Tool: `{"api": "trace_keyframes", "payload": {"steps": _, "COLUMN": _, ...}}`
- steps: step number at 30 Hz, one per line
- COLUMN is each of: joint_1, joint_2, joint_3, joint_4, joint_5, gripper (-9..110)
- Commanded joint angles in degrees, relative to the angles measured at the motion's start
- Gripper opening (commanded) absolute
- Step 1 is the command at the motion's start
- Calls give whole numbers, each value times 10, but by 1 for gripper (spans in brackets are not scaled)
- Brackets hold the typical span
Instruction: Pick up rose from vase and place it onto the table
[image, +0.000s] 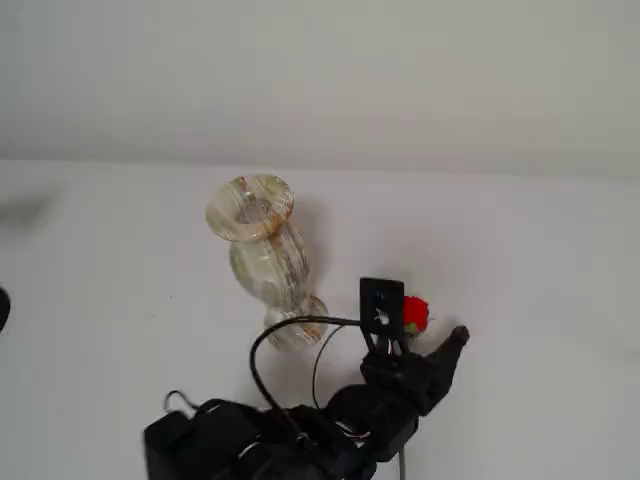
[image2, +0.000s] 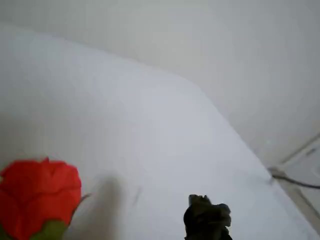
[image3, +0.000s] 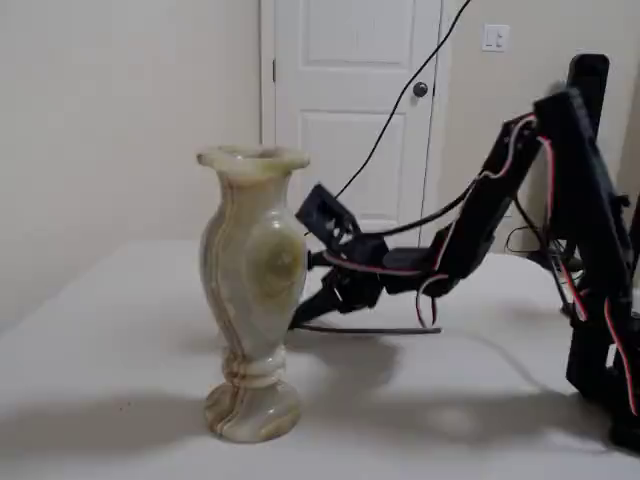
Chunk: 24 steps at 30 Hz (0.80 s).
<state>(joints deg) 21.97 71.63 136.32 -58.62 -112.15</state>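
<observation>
One rose (image: 414, 315) is out of the vase (image: 262, 250) and lying on the table (image: 540, 260), right of the vase in the top-down fixed view, its stem (image3: 365, 329) nearly level. Open by that stem, the gripper (image3: 318, 312) looks to be in the placing step; next it should move clear of the rose.

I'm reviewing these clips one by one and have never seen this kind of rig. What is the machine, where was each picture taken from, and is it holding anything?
The machine is a small black robot arm with a two-finger hand. One fixed view looks down on the white table, another looks across it from the side, and the wrist view comes from a camera riding on the arm. A marbled stone vase stands upright on the table with nothing in its mouth. The red artificial rose is out of the vase, right by the hand, and its thin stem lies along the table. The hand is open and isn't gripping the stem.
</observation>
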Motion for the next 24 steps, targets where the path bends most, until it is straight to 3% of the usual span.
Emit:
{"api": "trace_keyframes", "payload": {"steps": 1, "joint_1": -17, "joint_2": 130, "joint_3": 21, "joint_4": 45, "joint_5": 27, "gripper": 47}}
{"api": "trace_keyframes", "payload": {"steps": 7, "joint_1": -35, "joint_2": 312, "joint_3": 81, "joint_4": 171, "joint_5": 72, "gripper": 46}}
{"api": "trace_keyframes", "payload": {"steps": 17, "joint_1": -52, "joint_2": 674, "joint_3": 106, "joint_4": 598, "joint_5": 202, "gripper": 45}}
{"api": "trace_keyframes", "payload": {"steps": 24, "joint_1": -59, "joint_2": 855, "joint_3": 105, "joint_4": 809, "joint_5": 281, "gripper": 45}}
